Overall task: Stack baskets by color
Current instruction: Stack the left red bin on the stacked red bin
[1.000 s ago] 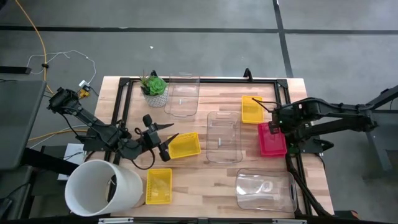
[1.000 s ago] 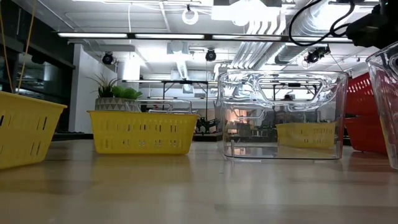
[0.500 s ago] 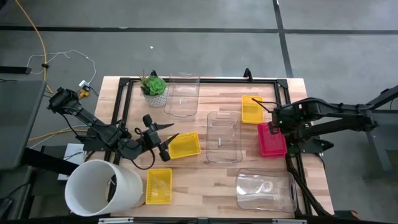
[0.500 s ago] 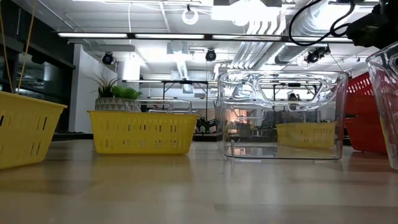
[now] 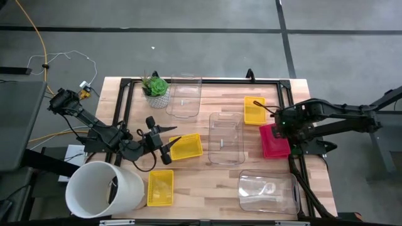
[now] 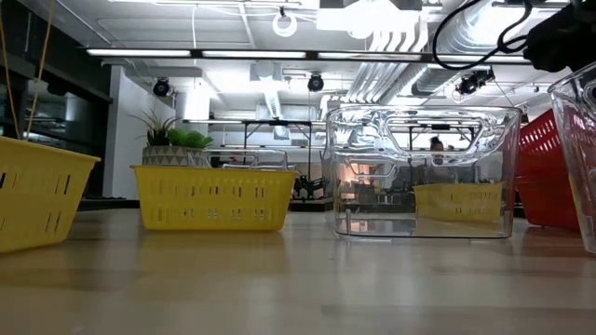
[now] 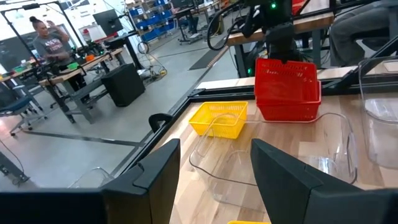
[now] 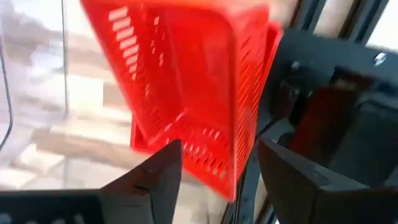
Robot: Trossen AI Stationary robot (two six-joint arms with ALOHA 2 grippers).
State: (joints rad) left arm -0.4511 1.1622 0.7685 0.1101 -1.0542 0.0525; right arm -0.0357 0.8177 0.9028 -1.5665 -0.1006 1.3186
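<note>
yellow basket [image 6: 213, 197] left of clear basket [image 6: 422, 174]; red basket [image 6: 548, 172] right.

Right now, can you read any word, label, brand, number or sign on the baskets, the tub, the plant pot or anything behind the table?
None can be read in any view.
Yellow baskets, red basket, clear baskets: no print or sticker visible.
White tub and plant pot: no visible text.
Shelves and benches in the room behind: whatever is there is too small and blurred to read.
</note>
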